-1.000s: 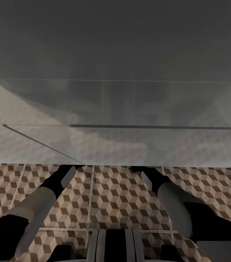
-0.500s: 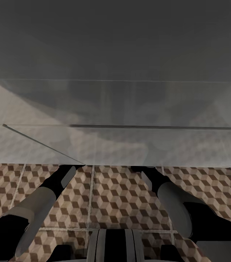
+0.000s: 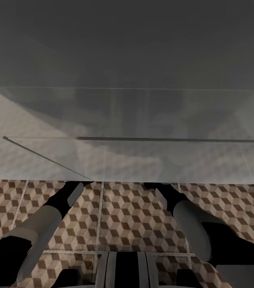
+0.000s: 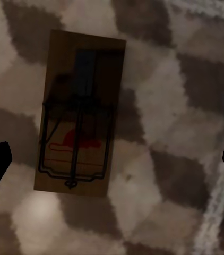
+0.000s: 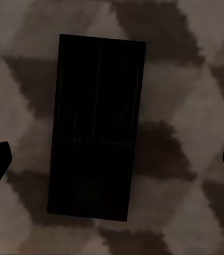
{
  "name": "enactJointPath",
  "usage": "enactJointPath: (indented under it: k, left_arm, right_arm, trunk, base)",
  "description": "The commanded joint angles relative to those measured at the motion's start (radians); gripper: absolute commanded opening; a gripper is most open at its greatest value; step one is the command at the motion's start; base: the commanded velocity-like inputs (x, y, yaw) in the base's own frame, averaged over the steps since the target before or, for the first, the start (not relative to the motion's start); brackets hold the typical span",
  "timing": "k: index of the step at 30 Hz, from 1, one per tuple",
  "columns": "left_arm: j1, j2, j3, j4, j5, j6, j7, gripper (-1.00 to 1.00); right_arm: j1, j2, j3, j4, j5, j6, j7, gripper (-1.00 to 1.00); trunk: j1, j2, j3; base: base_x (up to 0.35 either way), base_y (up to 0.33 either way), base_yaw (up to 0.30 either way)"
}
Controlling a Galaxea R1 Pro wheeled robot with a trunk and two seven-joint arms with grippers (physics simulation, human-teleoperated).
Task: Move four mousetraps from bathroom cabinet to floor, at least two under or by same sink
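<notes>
Across the last second the head view has not shifted at all, and neither arm has moved in it: we are at a standstill. Both arms reach forward under a pale, glassy slab that we take to be the white vanity carrying the sink point(image 3: 127, 160), so their tools are hidden from the head camera.

The wrist views tell more. Below the left tool point(image 4: 112, 159) one mousetrap point(image 4: 80, 111) lies flat on the bathroom floor point(image 4: 186, 106), wire side up with a red mark on it, between the two dark fingertips and touching neither. Below the right tool point(image 5: 112, 159) a second mousetrap point(image 5: 96, 127) lies flat on the same cube-patterned tiles, very dark, its wire parts too dim to make out. Both tools stand wide apart and hold nothing.

We judge that these two traps are already set down on the floor under or right beside the sink, which would satisfy the sink condition. If so, the pause marks the end of this placement, and the next move is to draw both arms back from the sink without nudging either trap.
</notes>
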Motion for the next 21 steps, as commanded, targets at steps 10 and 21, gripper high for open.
enactJointPath:
  k: [10,21]
  left_arm:
    - [0.000,0.002,-0.007,-0.002,0.010,0.003,0.009,1.00]
    - [0.000,0.001,-0.007,-0.002,0.011,0.005,0.009,1.00]
  right_arm:
    - [0.000,0.001,-0.008,-0.002,0.010,0.006,-0.001,1.00]
    - [0.000,0.001,-0.008,-0.002,0.010,0.006,-0.001,1.00]
  trunk:
    - [0.000,0.000,-0.001]
    - [0.000,0.000,-0.001]
  base:
    - [-0.049,0.000,0.000]
    - [-0.175,0.000,0.000]
